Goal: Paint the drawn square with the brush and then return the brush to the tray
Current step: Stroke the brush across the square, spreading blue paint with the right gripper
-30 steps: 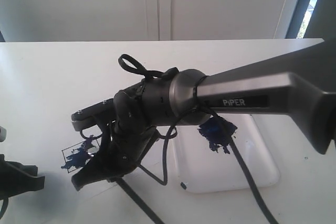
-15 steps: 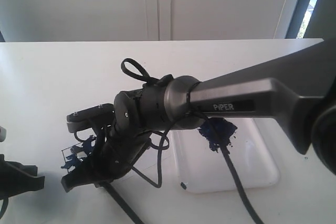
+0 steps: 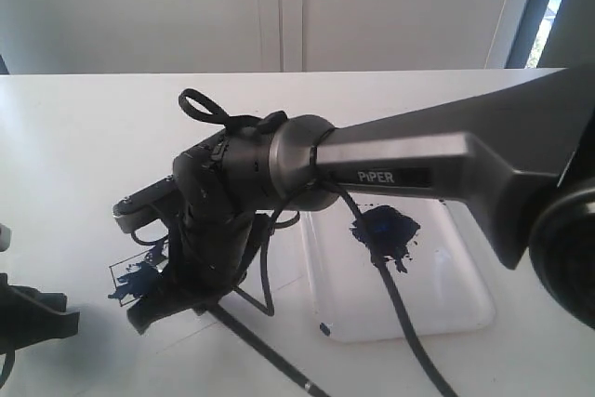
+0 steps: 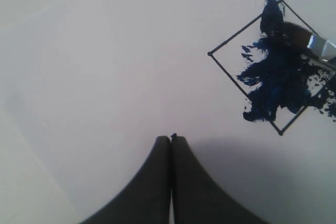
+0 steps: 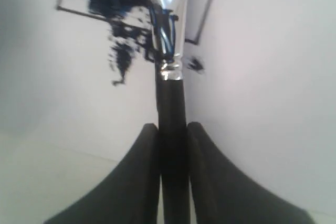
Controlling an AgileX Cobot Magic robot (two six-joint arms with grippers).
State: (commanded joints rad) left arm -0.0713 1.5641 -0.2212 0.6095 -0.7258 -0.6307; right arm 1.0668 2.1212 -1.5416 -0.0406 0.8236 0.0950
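Tabletop (image 3: 74, 137) white, wall (image 3: 139, 6) pale; right gripper (image 3: 149, 309), lower left, pinches the brush (image 5: 170, 103) over the drawn square (image 4: 273, 66); left gripper (image 4: 171, 139) closed.

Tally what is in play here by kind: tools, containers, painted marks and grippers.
brush: 1
tray: 1
drawn square: 1
paint blot on the tray: 1
grippers: 2 (left gripper shut, holding nothing; right gripper shut on the brush)
Total: 6
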